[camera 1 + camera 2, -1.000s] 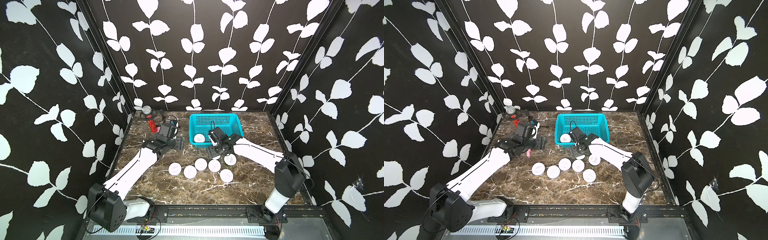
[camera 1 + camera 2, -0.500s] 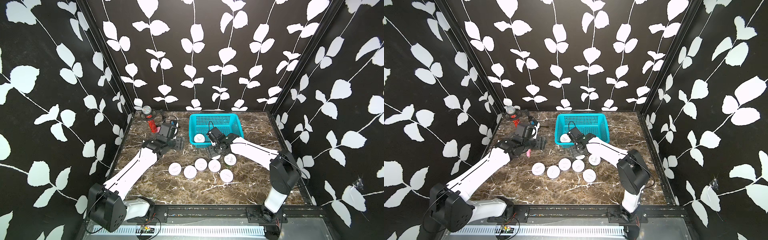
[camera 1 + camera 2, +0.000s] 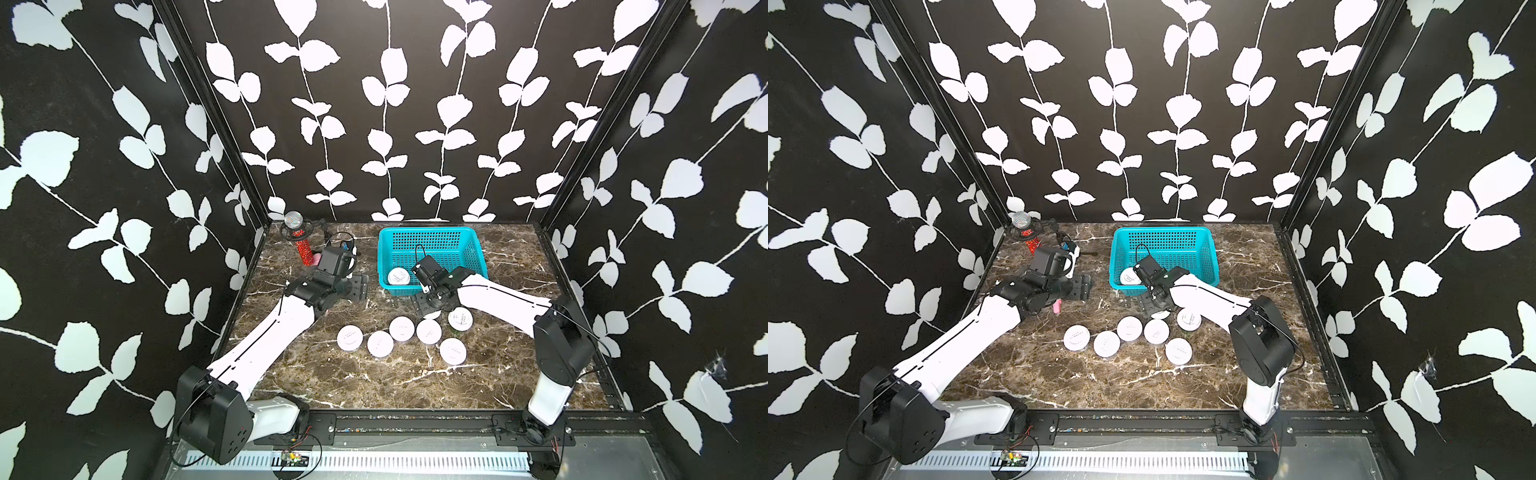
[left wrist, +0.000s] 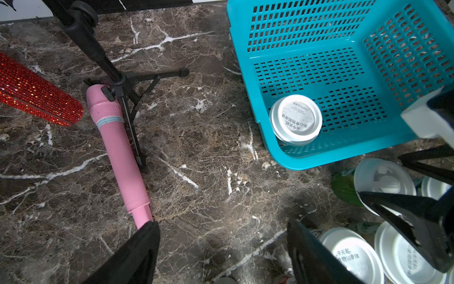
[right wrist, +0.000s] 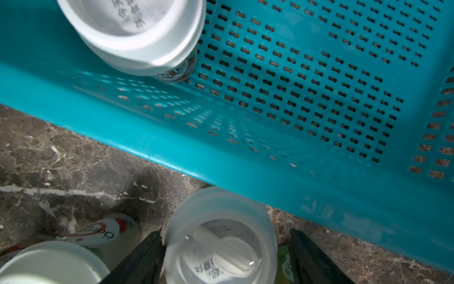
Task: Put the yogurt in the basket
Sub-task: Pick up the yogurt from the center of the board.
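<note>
A brown marble-patterned table (image 3: 415, 374) veined in white carries everything. A shallow rectangular turquoise plastic basket (image 3: 419, 229) with perforated walls, a perforated floor and a flared rim is set toward the back. One small round yogurt cup with a flat white printed lid (image 3: 398, 276) is already seen upright inside it, in a near corner. Six matching cups (image 3: 402, 328) are clustered on the bare table in front of the basket. An eighth cup (image 5: 221, 258) stands upright just outside the basket's near wall, and a white spoon shape can be made out through its frosted lid. This cup is straddled by the right gripper (image 3: 428, 307). The black fingers (image 5: 147, 258) are spread wide on either side of the lid, and a sliver of green label is visible beside one of them, so no firm hold is judged to exist yet. The basket lies directly beyond this cup, away from the robot, so a closing, a lift over the rim and a short forward carry are called for. The right arm is much the nearer. The left gripper (image 4: 222, 222) is held wide and empty over bare table, beside a slim pink microphone (image 4: 118, 147) lying flat.
</note>
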